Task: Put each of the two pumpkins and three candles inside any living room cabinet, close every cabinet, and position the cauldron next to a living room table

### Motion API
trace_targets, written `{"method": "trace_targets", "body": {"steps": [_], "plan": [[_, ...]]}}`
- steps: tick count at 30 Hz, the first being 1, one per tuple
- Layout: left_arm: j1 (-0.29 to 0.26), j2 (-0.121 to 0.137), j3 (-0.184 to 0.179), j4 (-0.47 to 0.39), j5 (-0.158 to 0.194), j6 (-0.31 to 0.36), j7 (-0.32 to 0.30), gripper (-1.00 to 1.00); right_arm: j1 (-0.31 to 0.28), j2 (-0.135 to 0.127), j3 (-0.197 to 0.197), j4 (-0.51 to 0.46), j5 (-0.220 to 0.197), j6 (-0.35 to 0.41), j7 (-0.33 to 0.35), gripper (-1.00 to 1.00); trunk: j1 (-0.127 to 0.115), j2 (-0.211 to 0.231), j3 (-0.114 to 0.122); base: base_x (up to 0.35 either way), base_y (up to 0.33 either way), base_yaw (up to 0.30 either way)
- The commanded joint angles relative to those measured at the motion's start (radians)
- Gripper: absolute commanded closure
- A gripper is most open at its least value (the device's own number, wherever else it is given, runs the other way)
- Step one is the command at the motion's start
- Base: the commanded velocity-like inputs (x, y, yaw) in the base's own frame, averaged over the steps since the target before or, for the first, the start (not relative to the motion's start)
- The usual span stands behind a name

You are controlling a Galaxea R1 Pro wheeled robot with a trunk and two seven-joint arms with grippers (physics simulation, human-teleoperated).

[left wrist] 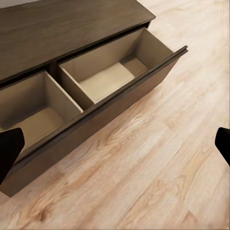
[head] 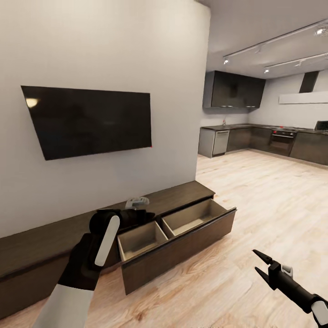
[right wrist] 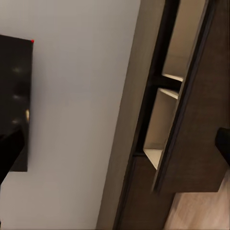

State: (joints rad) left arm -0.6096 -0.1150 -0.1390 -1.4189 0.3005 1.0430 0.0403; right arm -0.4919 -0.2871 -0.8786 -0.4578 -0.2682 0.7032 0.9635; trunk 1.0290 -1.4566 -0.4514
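— What are the claws doing?

— The right gripper (head: 260,263) hangs low over the wooden floor (head: 255,205), its two black fingers spread apart with nothing between them and touching nothing. The left gripper (left wrist: 115,143) is also released: in its wrist view one dark fingertip (left wrist: 8,151) sits at each edge of the picture, far apart, with only bare floor and the drawer between them. It holds nothing.

— And the cabinet?

— The cabinet (head: 41,241) runs low along the white wall under the dark television (head: 89,119). Its right-hand drawer (head: 182,246) is pulled out over the floor. Inside are two beige compartments split by a divider, and both look bare as far as their floors show.

— Anything hard to make out?

— From the head view, the left arm (head: 91,255) crosses the cabinet top and covers the drawer's near corner; its fingers are hidden behind the wrist there. The near compartment's front is cut off by the drawer's own wall. In the right wrist view the cabinet appears sideways and blurred. A kitchen (head: 269,136) lies well beyond.
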Motion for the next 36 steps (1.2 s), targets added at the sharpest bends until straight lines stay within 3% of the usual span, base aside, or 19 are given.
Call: {"method": "trace_targets", "body": {"steps": [1,14,36], "plan": [[-0.001,0.0,0.0,-0.001,0.005,0.004,0.004,-1.0,-0.001,0.0,-0.003,0.001,-0.001,0.006,0.001,-1.0,-0.004,0.007,0.002,0.0,0.0,-0.279],[-0.001,0.0,0.001,-0.002,0.005,0.004,0.004,-1.0,-0.002,0.0,-0.003,0.001,0.0,0.006,0.001,-1.0,-0.054,0.098,0.043,-0.016,0.0,-0.277],[0.0,0.0,-0.001,0.0,0.005,0.004,0.004,-1.0,-0.001,-0.001,-0.003,0.001,0.0,0.006,0.001,-1.0,-0.138,0.252,0.112,-0.204,0.061,-0.277]]}}
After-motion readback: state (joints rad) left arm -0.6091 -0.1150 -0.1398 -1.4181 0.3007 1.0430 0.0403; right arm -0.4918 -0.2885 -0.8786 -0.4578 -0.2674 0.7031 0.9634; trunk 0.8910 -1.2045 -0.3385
